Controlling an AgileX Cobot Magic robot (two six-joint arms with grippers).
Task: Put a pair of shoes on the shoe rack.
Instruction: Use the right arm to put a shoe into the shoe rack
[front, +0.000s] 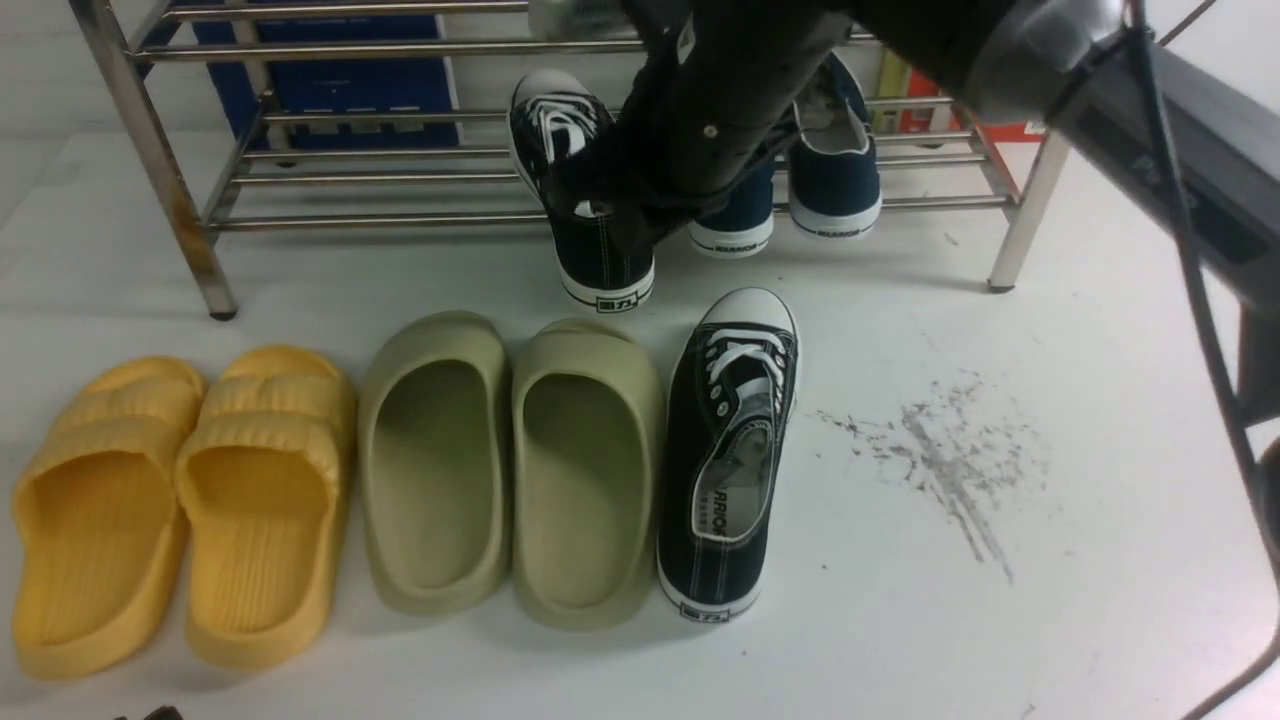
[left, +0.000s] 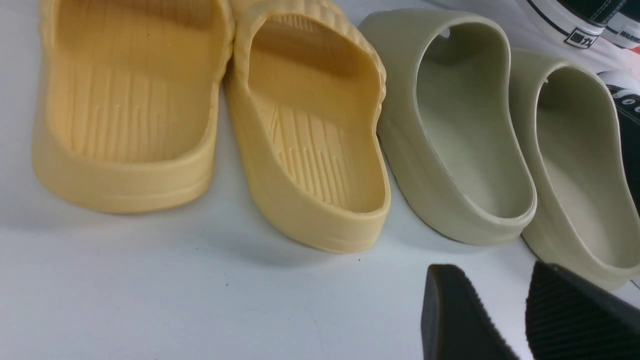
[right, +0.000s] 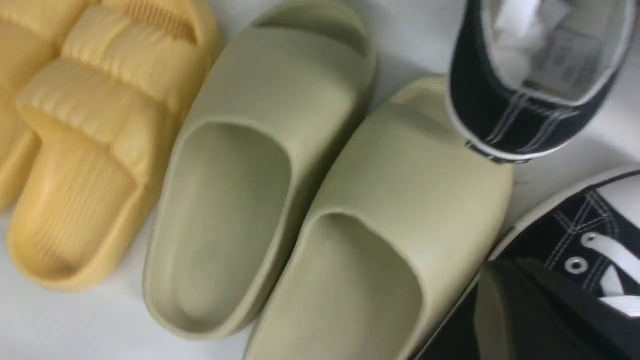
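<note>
**Placing phase, one shoe of the pair on the rack.** One black canvas low-top sneaker with white laces and white sole (front: 590, 250) lies toe-inward across the lower rods of the shiny steel-tube shoe rack (front: 400, 178). Its heel overhangs the front rod; whether the heel clears the ground cannot be told. The second black canvas sneaker (front: 725, 470) stands on the white floor (front: 1000, 620), just beside one of the olive foam slides (front: 585, 480).

The right arm (front: 720, 90) reaches over the racked sneaker and hides its own tip in the front view. In the right wrist view the right gripper (right: 515, 300) shows closed jaws with nothing between them. The left gripper (left: 492, 300) hangs low near the slides, jaws parted and empty.

**Judged step:** one shoe is delivered and one is left to fetch. The next move calls for the right gripper to open, come down on the floor sneaker's collar and grasp it. It should then set the sneaker on the rods to the left of its mate, since the navy pair crowds the right. The overhanging heel may want a push inward.

**Count:**
- black sneakers, two
- navy canvas slip-on shoes (front: 835, 180) on the rack, two
- olive foam slides, two
- yellow foam slides (front: 260, 500), two
- rack, one
</note>
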